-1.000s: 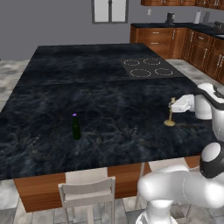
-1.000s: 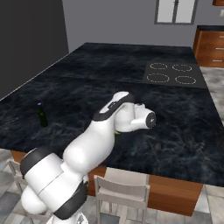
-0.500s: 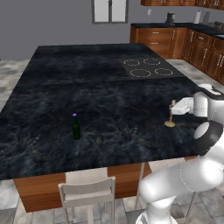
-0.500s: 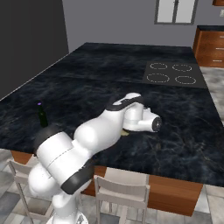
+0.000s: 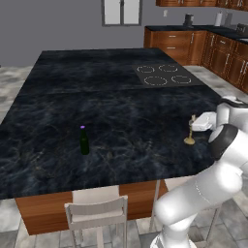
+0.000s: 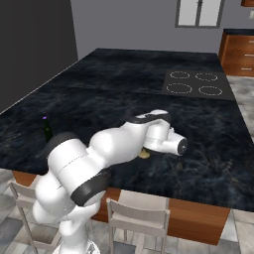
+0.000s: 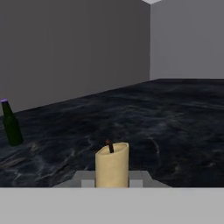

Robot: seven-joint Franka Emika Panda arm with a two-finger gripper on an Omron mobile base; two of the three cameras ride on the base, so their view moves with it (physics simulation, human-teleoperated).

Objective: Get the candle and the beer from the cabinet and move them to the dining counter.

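I am holding my gripper [image 5: 194, 122] level over the near right part of the dining counter [image 5: 121, 104], its 2 fingers pinching the candle [image 5: 190, 132] by the cream taper, so that the brass holder hangs straight below and its flared base is still in the air above the black marble. This upright, side-on grip is keeping the candle from tipping as it hangs; I judge the set-down to be still incomplete, with the lowering and the release remaining.

The beer [image 5: 84, 140] is standing upright on the same counter, well apart from the candle toward the near left edge, purple cap uppermost; I judge that half of the task to be finished. The 4-ring cooktop [image 5: 163, 75] is lying farther back, clear of both items.

In the hand view the candle [image 7: 112, 165] is rising between my fingers, with the beer [image 7: 11, 124] off to the left against the grey wall. The holder and its base are cut off there, and the fingertips are largely hidden behind the wax. In the right base view my own forearm is covering nearly all of the candle [image 6: 144, 154], leaving only a sliver of brass. The base is not yet touching the marble. 2 stools [image 5: 97, 215] are tucked under the near edge.
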